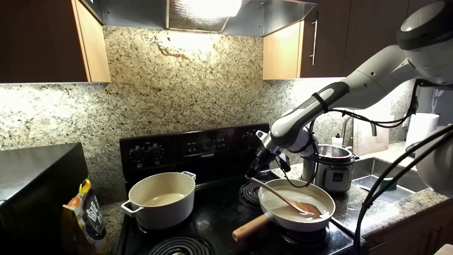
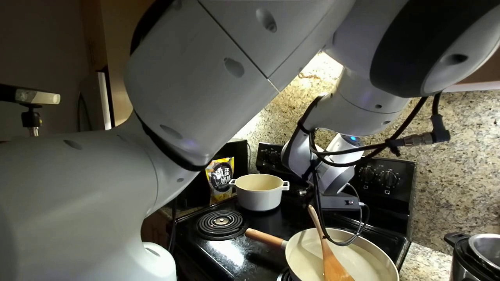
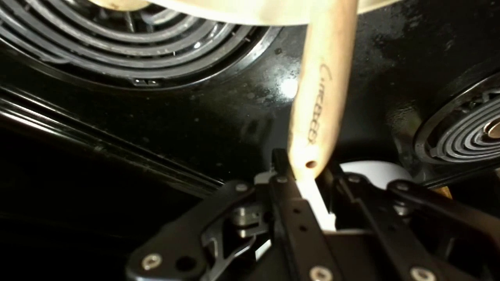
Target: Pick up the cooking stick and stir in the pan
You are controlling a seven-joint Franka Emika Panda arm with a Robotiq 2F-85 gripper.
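Cooking stick (image 3: 322,89); end btwn gripper (image 3: 306,166) jaws

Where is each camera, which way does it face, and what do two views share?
An exterior view: before the stove, facing the stone wall; the arm at picture right.
An exterior view: close to the arm, which fills its left and top; facing the pan.
Wrist view: behind the gripper, seen holding the wooden spatula, looking down at the stove.
Both exterior views share the pan, wooden spatula and white pot.

A coil stove (image 1: 226,212) under a range hood (image 1: 198,19), dark wall cabinets (image 1: 329,39) and a sink (image 1: 407,177) make this a kitchen.
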